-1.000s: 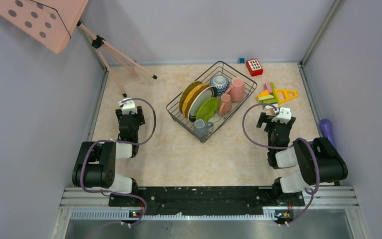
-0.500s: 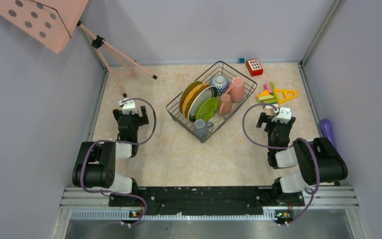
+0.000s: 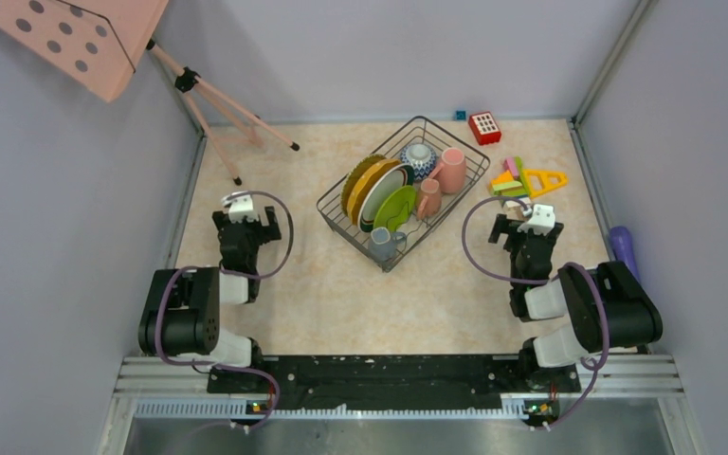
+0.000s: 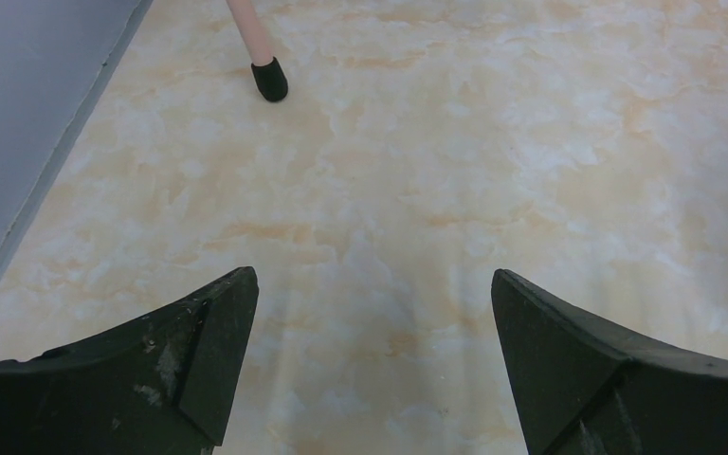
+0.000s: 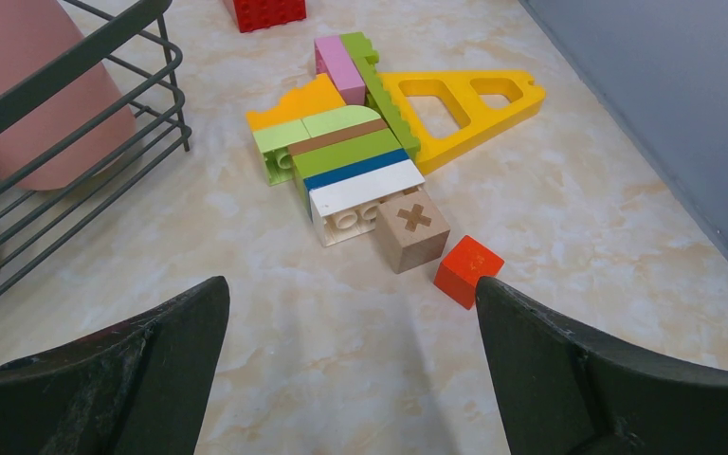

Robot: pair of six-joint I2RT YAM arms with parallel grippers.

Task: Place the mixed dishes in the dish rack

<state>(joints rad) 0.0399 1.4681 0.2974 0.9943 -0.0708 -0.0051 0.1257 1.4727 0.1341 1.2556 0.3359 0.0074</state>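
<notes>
The dark wire dish rack [image 3: 337,217] stands at the table's middle back, and its corner shows in the right wrist view [image 5: 76,66]. In it stand the yellow ribbed plate [image 3: 362,180], the white plate with dark green rim [image 3: 381,194], the lime-green plate [image 3: 395,207], the patterned bowl [image 3: 418,158], two pink mugs [image 3: 451,169] and a grey mug [image 3: 383,244]. One pink mug shows in the right wrist view [image 5: 28,104]. My left gripper [image 3: 242,210] is open and empty over bare table, left of the rack. My right gripper [image 3: 529,216] is open and empty, right of the rack.
Colourful toy blocks [image 3: 523,180] lie right of the rack, close ahead of my right gripper [image 5: 360,180], with an orange cube [image 5: 467,270] nearest. A red block [image 3: 484,127] sits at the back. A purple cylinder [image 3: 624,248] lies at the right wall. A pink tripod leg [image 4: 267,71] stands far left.
My left gripper has drawn slightly left and nearer to its base. The right arm and the dishes have not moved.
</notes>
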